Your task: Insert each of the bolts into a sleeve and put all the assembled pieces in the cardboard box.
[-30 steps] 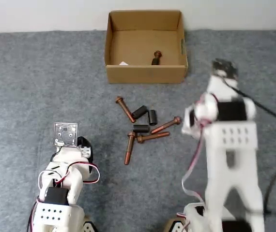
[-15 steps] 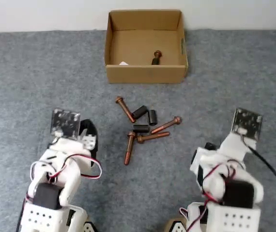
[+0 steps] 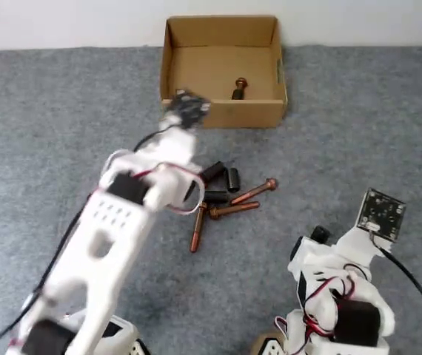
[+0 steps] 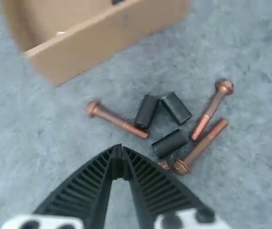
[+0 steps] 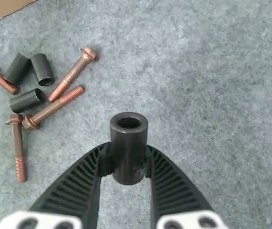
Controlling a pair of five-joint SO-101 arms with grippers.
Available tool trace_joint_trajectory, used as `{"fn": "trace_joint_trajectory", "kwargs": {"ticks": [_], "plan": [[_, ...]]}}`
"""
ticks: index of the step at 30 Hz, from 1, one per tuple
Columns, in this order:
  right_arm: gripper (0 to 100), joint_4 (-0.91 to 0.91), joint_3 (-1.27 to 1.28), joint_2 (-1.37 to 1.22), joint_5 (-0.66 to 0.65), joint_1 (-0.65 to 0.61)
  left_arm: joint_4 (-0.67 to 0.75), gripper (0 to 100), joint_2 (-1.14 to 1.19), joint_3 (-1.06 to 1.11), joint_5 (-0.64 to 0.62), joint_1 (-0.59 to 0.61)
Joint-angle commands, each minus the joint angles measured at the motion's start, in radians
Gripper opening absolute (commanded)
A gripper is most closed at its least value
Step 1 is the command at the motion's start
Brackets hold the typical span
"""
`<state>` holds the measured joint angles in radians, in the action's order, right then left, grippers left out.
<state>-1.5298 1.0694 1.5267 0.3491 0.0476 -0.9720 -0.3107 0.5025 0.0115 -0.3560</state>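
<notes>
Left arm (image 3: 122,211): stretched forward and to the right across the table (image 3: 366,133), wrist raised close to the front wall of the cardboard box (image 3: 222,113). The left pincer (image 4: 121,151) has its fingers pressed together, with nothing between them, above the pile.

Right arm (image 3: 340,277): folded back at the near right. The right pincer (image 5: 128,155) is clamped on one black sleeve (image 5: 129,136), bore facing up.

Task items: three loose sleeves (image 4: 169,143) and four bolts (image 4: 211,109) lie clustered on the table between the arms and the box. One assembled piece (image 3: 238,88) rests inside the box near its front wall.

Change: half a second ago the left arm was folded at the near left; it now reaches over the left part of the pile. The right arm has shifted too and come down a little. The pile is unmoved.

Clearance: the pile lies near the box's front wall but apart from it. Open table extends on both sides of the pile and ahead of the right pincer.
</notes>
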Motion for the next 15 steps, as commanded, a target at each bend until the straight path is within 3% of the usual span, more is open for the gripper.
{"fn": "trace_joint_trajectory", "kwargs": {"ticks": [1, 10, 15], "plan": [[0.8, 0.015, 0.011, 0.053, 0.008, 0.010, -0.023, 1, 0.167, -0.168, 0.055, -0.055], [0.8, 0.021, 0.037, 0.122, 0.008, 0.005, -0.184, 1, 0.562, -0.605, 0.189, -0.184], [0.8, 0.022, 0.040, 0.124, 0.008, 0.005, -0.382, 4, 0.819, -0.944, 0.261, -0.215]]}}
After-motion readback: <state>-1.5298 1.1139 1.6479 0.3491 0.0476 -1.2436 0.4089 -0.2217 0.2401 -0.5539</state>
